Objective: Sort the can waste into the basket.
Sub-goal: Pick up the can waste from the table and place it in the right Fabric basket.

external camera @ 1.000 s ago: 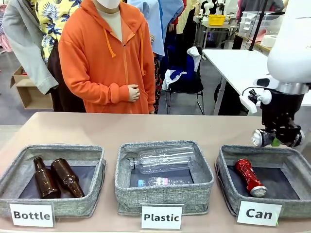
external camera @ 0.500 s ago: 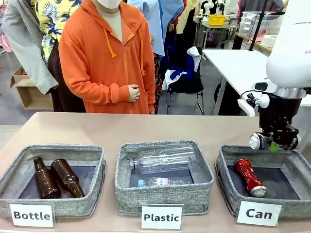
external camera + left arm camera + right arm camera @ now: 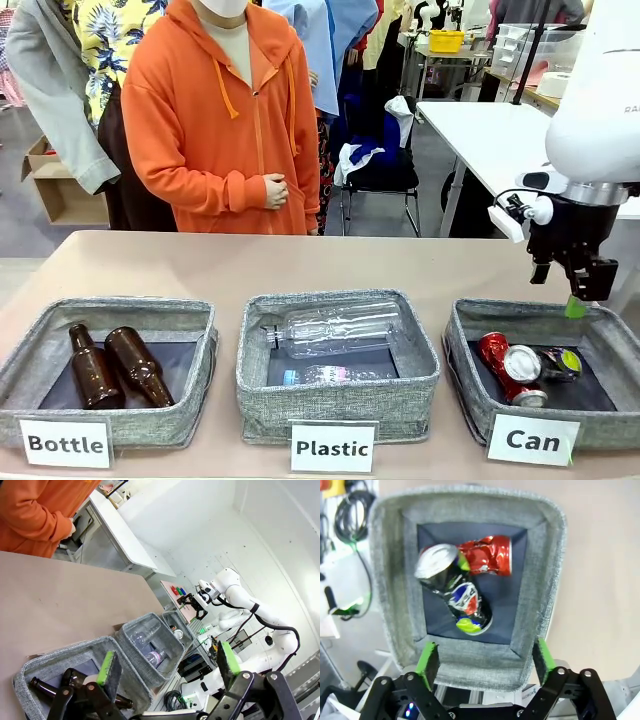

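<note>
The grey Can basket (image 3: 462, 335) stands at the table's front right with its white Can card (image 3: 533, 439). Inside lie the red can (image 3: 495, 352) and the black can (image 3: 550, 364), the black one resting against the red one. My right gripper (image 3: 578, 292) hangs open just above the basket's far rim, holding nothing. The right wrist view looks straight down into the basket (image 3: 390, 580): the black can (image 3: 465, 597) lies partly across the red can (image 3: 490, 555), and the right gripper (image 3: 485, 659) is spread wide. My left gripper (image 3: 167, 662) is open and holds nothing.
The Plastic bin (image 3: 337, 398) with clear bottles sits in the middle and the Bottle bin (image 3: 195, 405) with two brown bottles at the left. A person in an orange hoodie (image 3: 225, 120) stands at the far edge, hands at the waist.
My right gripper held the black can over the basket; now it has opened and the can lies in the basket against the red can. The gripper sits at about the same height.
</note>
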Controlling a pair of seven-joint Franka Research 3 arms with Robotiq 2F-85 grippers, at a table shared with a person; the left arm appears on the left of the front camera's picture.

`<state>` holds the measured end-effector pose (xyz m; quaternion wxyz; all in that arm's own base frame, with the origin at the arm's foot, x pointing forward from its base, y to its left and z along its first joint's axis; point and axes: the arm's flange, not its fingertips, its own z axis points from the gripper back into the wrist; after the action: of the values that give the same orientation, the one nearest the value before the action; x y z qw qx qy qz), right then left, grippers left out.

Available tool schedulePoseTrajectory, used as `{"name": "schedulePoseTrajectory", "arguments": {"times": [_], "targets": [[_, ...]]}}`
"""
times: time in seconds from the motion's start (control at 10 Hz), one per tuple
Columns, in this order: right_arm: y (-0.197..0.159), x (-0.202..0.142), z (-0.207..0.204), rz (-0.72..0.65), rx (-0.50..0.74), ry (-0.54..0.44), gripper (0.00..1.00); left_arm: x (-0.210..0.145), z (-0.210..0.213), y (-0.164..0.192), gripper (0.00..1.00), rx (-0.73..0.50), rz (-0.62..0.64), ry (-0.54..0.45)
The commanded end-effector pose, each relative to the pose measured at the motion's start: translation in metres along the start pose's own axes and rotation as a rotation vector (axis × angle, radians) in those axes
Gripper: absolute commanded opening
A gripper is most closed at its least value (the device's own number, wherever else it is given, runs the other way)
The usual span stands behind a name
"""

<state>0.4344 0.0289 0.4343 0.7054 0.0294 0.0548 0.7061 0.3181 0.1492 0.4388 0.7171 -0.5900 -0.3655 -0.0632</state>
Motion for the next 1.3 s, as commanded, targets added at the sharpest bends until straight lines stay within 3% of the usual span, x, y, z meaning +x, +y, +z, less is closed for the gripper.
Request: {"name": "schedulePoseTrajectory", "arguments": {"times": [0.0,0.2,0.3,0.4,0.5,0.8,1.0,1.1,1.2], "targets": [[-0.006,-0.002,0.001,0.002,-0.009,-0.028,1.0,0.001,0.001,-0.003,1.0,0.001,0.01,-0.002],[-0.011,-0.003,0.0,-0.028,-0.006,-0.071,1.0,0.001,0.001,-0.003,1.0,0.001,0.01,-0.002],[-0.016,-0.001,0.003,-0.106,-0.007,-0.159,1.0,0.001,0.001,-0.003,1.0,0.001,0.01,-0.002],[-0.024,0.004,0.01,-0.195,-0.119,-0.323,1.0,0.001,0.001,-0.003,1.0,0.001,0.01,-0.002],[-0.035,0.01,0.02,-0.393,-0.204,-0.562,1.0,0.001,0.001,-0.003,1.0,0.001,0.01,-0.002],[-0.056,-0.008,0.034,-0.495,0.184,-1.199,1.0,0.001,0.001,-0.003,1.0,0.001,0.01,-0.002],[-0.07,-0.039,0.028,-0.739,0.213,-1.411,1.0,0.001,0.001,-0.003,1.0,0.001,0.01,-0.002],[-0.072,-0.052,0.023,-0.725,0.238,-1.504,1.0,0.001,0.001,-0.003,1.0,0.001,0.01,-0.002],[-0.074,-0.06,0.018,-0.72,0.237,-1.535,1.0,0.001,0.001,-0.003,1.0,0.001,0.01,-0.002]]}}
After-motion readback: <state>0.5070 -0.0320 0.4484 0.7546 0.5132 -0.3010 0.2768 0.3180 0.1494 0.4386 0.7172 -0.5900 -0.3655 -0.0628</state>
